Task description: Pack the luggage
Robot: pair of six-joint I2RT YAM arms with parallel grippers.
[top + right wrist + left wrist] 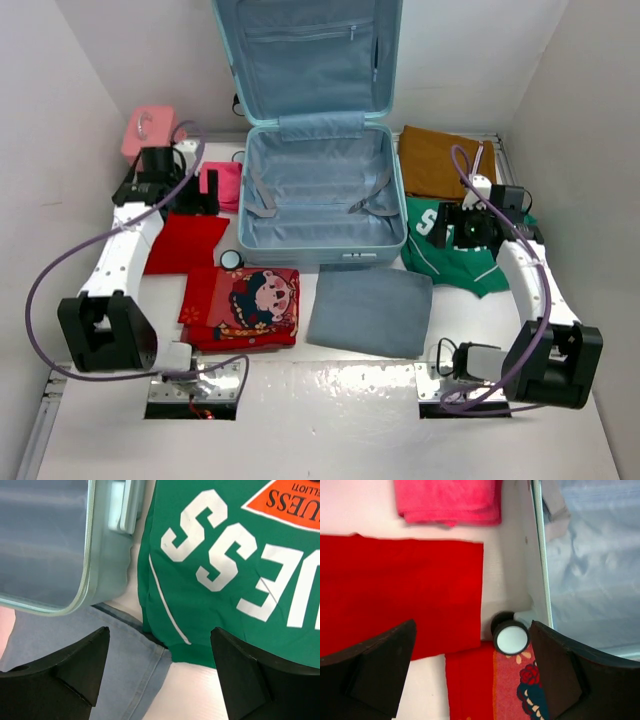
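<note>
The luggage (320, 190) is a pale blue suitcase lying open at the back centre, with its lid up against the wall. Only straps show in its lined tub. It also shows in the left wrist view (590, 570), with a black-and-white wheel (511, 638), and in the right wrist view (45, 540). My left gripper (200, 192) is open and empty above a red cloth (400, 595) left of the case; it also shows in its own wrist view (472, 625). My right gripper (445, 228) is open and empty over the edge of a green jersey (225, 570) right of the case; it also shows in its own wrist view (160, 630).
A folded pink cloth (222, 185) lies at the case's left side. A red patterned cloth (245, 305) and a folded grey-blue garment (370, 310) lie in front of the case. A brown cloth (440, 160) lies back right. A small pink case (150, 130) stands back left. White walls enclose the table.
</note>
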